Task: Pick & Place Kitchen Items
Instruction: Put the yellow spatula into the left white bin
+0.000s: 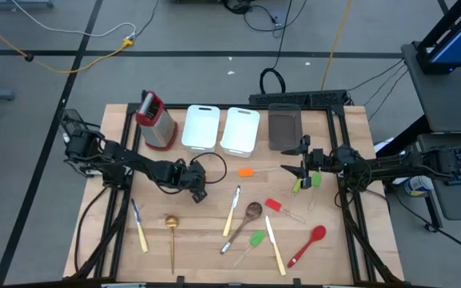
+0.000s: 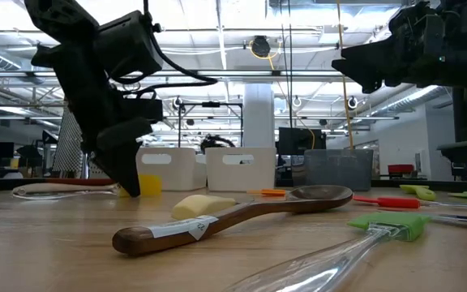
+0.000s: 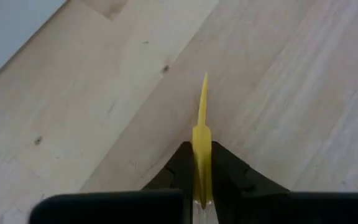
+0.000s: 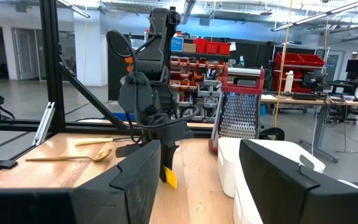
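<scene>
High view, left claw [image 1: 199,193]: at the bench [image 1: 118,240] just in front of the left white bin [image 1: 200,127], tips down at the wood; what it holds is hidden under it here.
High view, right claw [image 1: 302,158]: in the air just in front of the grey bin [image 1: 284,127], fingers apart, nothing between them.
High view, landmark: the brown wooden spoon [image 1: 246,219] lies near the bench's middle.
High view, around the spoon: a cream-handled knife [image 1: 231,210] just to its left; the green spatula [image 1: 255,240] and a second knife [image 1: 275,248] just in front; the red spoon [image 1: 308,245] to its front right; a small red piece [image 1: 274,206] just right; an orange piece [image 1: 246,171] behind it.
High view, farther off: the gold ladle [image 1: 171,237] and a third knife [image 1: 139,228] well to the spoon's left; the grater [image 1: 156,122] beside the left white bin, far behind.
Low view: the green spatula lies nearest, the wooden spoon to its left; the left claw [image 2: 128,180] stands behind the spoon's handle end, touching a yellow piece [image 2: 150,185] at the bench.
Left wrist view: the claw [image 3: 202,167] is clamped on the thin yellow piece [image 3: 202,146], which stands on edge between the fingers and sticks out over the wood.
Right wrist view: the two fingers [image 4: 135,180] stand wide apart, empty; past them the left claw [image 4: 166,157] holds the yellow piece [image 4: 169,177], with the gold ladle [image 4: 73,156] beyond and the grater [image 4: 238,112] beside it.
</scene>
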